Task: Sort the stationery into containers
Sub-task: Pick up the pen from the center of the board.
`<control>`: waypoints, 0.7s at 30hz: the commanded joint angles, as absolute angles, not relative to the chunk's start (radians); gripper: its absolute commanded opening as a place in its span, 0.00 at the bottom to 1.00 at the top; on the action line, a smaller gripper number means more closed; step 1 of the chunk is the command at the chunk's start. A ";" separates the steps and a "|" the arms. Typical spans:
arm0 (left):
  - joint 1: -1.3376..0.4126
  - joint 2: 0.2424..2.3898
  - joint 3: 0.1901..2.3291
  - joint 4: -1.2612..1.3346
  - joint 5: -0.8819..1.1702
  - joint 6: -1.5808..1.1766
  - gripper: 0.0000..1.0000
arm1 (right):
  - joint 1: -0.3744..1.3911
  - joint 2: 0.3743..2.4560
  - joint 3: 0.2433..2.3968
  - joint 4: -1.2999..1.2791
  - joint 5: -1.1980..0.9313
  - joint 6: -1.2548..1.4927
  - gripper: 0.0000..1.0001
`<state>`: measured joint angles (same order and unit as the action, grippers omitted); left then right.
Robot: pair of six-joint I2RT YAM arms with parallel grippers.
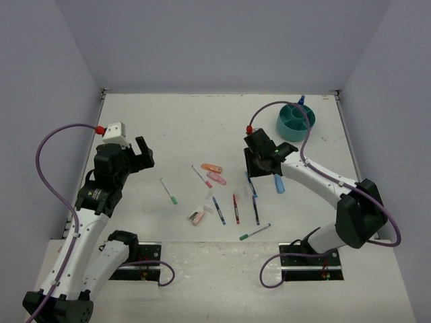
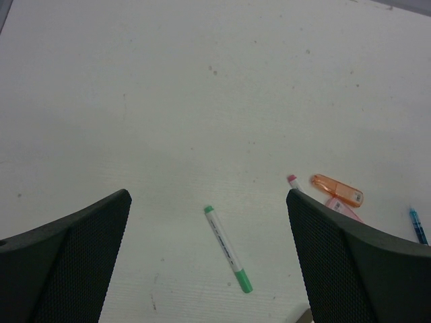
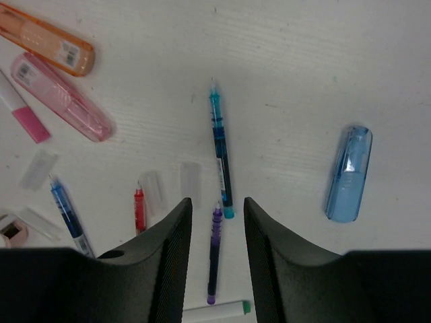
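**Operator:** Item one, the stationery: where does it lie?

**Clerk:** You have it loose on the white bench (image 1: 202, 121), mid-field. Under your right gripper (image 3: 217, 200):
- One thin teal-blue pen (image 3: 220, 155), its near end in line with the gap between the fingers.
- One thin purple pen (image 3: 213, 259), lower in that same gap.
- The jaws stand narrowly apart, wider than either pen. Neither finger touches one.
- One short light-blue translucent highlighter (image 3: 347, 175), apart on the right of that view.
- Towards the other side, one thin red pen (image 3: 139, 212) and one thin blue pen (image 3: 67, 212).
- One pink translucent highlighter (image 3: 60, 97), with one orange translucent highlighter (image 3: 44, 39) just beside it.

**Operator:** Item two, the container?

**Clerk:** One round teal plastic organizer (image 1: 291, 134), divided inside, stands at the far right corner, well apart from the pens. A tiny blue-capped bottle (image 1: 302, 101) shows at its far rim. Inside or behind, you cannot tell.

**Operator:** And the left arm?

**Clerk:** Your left gripper (image 2: 207, 195) is spread wide and holds nothing. One thin white pen with green ends (image 2: 227, 250) lies on the bench in view between its fingers.
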<state>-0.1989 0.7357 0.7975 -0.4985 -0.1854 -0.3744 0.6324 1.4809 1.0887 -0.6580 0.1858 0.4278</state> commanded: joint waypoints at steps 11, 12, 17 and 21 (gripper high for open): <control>-0.199 0.733 0.796 -0.465 -0.141 -0.353 1.00 | 0.632 1.655 1.115 -0.588 0.177 0.435 0.32; -0.199 0.733 0.796 -0.465 -0.140 -0.353 1.00 | 0.631 1.667 1.119 -0.592 0.187 0.431 0.32; -0.202 0.734 0.795 -0.463 -0.133 -0.353 1.00 | 0.621 1.714 1.120 -0.592 0.186 0.422 0.30; -0.202 0.735 0.795 -0.462 -0.133 -0.351 1.00 | 0.610 1.748 1.124 -0.592 0.169 0.413 0.27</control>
